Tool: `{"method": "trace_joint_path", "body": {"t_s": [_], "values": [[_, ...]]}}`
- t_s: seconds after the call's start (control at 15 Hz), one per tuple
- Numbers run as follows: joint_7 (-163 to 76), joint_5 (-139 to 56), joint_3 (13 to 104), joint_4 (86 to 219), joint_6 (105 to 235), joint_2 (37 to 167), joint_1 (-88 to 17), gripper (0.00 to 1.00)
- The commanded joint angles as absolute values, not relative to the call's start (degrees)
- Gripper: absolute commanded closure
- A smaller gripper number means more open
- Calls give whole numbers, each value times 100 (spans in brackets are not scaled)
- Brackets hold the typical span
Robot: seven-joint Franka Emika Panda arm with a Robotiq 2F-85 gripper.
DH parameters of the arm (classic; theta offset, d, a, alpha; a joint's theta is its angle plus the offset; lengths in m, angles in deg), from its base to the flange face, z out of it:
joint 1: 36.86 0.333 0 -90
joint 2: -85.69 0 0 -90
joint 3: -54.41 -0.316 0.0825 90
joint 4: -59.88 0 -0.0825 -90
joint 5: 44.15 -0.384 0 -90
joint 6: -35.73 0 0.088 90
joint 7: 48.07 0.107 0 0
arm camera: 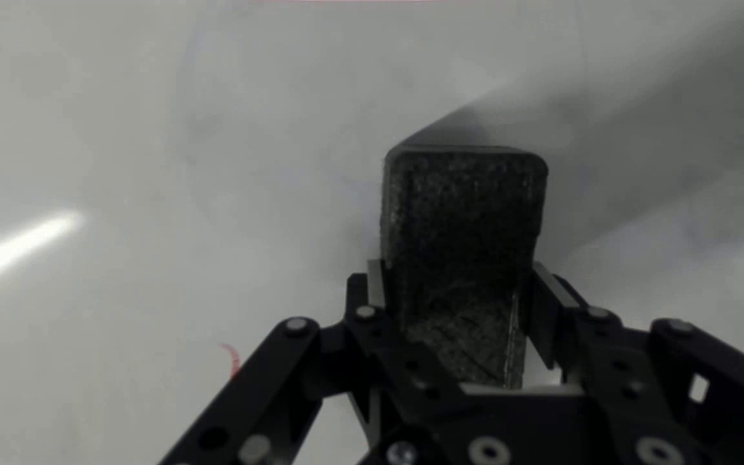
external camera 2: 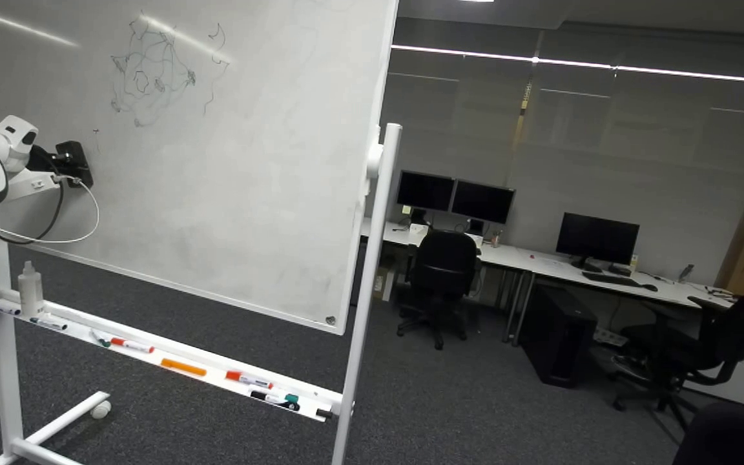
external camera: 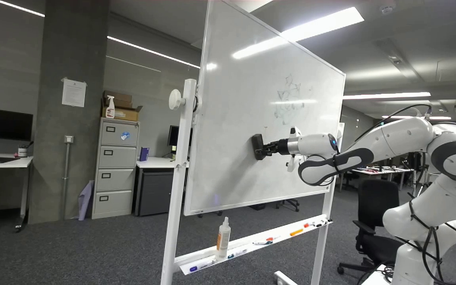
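Standing at the right of an exterior view, the white arm [external camera: 443,196] leans away from the whiteboard [external camera 2: 249,194] in its lower part, bends sharply at the elbow [external camera: 455,159], and slopes gently down along the forearm [external camera: 396,136] toward the whiteboard. The wrist [external camera: 315,175] hangs at the low end of that slope, and beyond it the gripper [arm camera: 461,287] points nearly level at the surface. Its fingers [arm camera: 356,294] are clamped on opposite sides of a black block [arm camera: 465,206], whose long side runs roughly upright; whether it presses on the whiteboard or sits just off it, I cannot tell. The black block is below and to one side of the faint line drawing [external camera 2: 152,77], above the pen tray [external camera 2: 214,367] with its clear bottle [external camera: 223,239] and orange marker [external camera 2: 183,367].
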State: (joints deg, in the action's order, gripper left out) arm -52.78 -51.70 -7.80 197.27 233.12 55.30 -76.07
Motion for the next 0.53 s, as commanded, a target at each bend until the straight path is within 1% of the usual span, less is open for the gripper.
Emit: {"method": "trace_joint_path", "body": {"t_s": [0.0, 0.47], "values": [[-5351, -5061, -1098, 19366, 23176, 5825, -7960, 70], [-5353, -5141, -962, 19254, 23354, 5681, -8336, 70]]}}
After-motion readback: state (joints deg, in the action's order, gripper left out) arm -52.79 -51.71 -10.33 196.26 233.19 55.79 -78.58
